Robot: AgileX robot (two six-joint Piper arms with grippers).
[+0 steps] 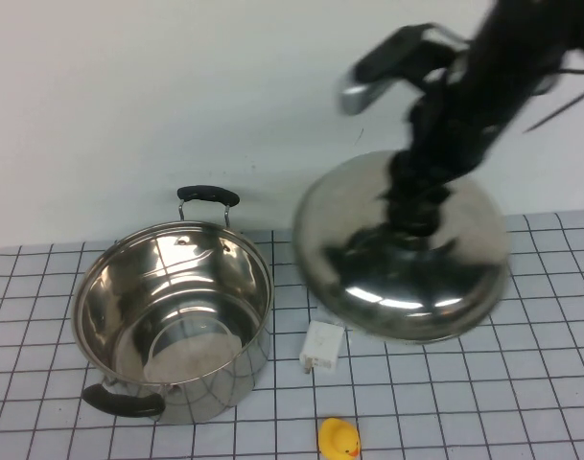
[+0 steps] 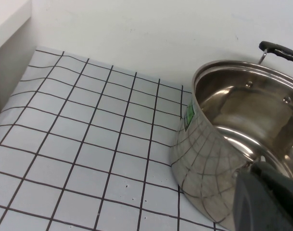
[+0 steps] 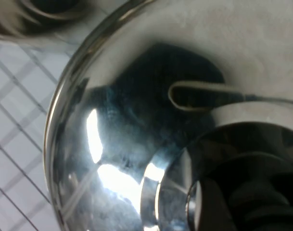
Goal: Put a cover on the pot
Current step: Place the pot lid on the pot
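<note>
While the right gripper [image 1: 413,222] holds the lid [image 1: 403,251] by its knob, apparently clamped, the pot [image 1: 172,321] stands open to its left; the left gripper [image 2: 269,199], beside the pot, I cannot tell

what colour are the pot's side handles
Black, on the large shiny steel pot; clearest in the high view.

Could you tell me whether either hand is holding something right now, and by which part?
The right hand holds the lid by its top knob, in the air right of the pot. The left hand is out of view, beside the pot, holding nothing visible.
</note>
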